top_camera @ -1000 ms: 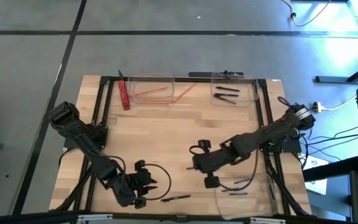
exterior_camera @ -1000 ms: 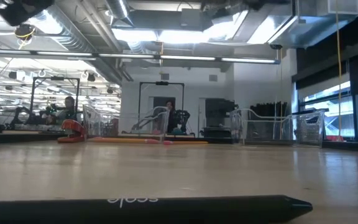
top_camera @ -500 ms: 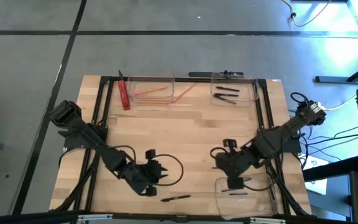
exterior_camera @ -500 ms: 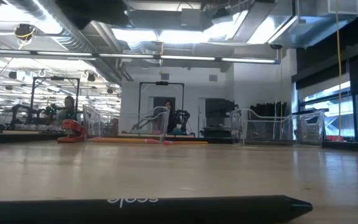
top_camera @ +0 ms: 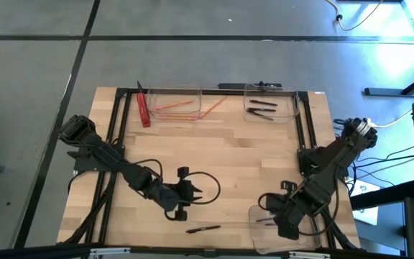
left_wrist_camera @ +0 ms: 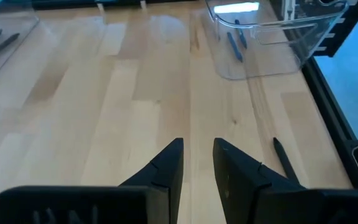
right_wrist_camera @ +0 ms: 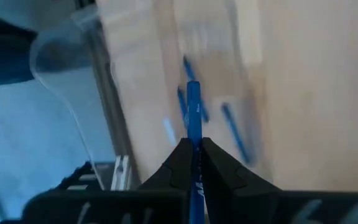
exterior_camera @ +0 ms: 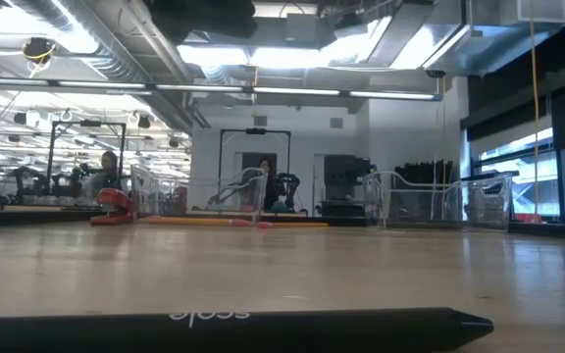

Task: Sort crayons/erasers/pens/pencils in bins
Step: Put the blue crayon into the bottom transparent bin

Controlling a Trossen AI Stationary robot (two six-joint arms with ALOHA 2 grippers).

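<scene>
Left arm: reaches in from the table's left edge, bent low over the wood, with the left gripper (top_camera: 192, 194) near the front middle of the table (top_camera: 228, 151).
Left gripper: its own wrist view shows the two dark fingers (left_wrist_camera: 166, 168) a narrow gap apart with bare wood between them and nothing held; from overhead that gap is too small to judge.
Loose pen: a dark pen (top_camera: 203, 229) lies on the wood just in front of the left gripper, apart from it. The low view shows it as a long black bar (exterior_camera: 233, 328) across the foreground with pale lettering, which the overhead view does not reveal.
Red stapler: a red stapler stands at the far left, beside the back bins.
Far left bin: a clear bin (top_camera: 196, 92) at the back holds thin orange pencils (top_camera: 175, 106); one pencil (top_camera: 215, 106) lies on the wood just off its right side.
Far right bin: a second clear bin (top_camera: 293, 101) at the back holds dark pens (top_camera: 262, 109).
Right arm: folds down from the right edge, right gripper (top_camera: 282, 219) over the near right bin (top_camera: 254, 216).
Right gripper: only its wrist view shows the grip, fingers closed on a blue pen (right_wrist_camera: 193, 106) pointing out ahead of them.
Near right bin: seems to hold a few blue pens (right_wrist_camera: 234, 134), though that view is smeared; the left wrist view shows two (left_wrist_camera: 235, 45) inside more plainly.
</scene>
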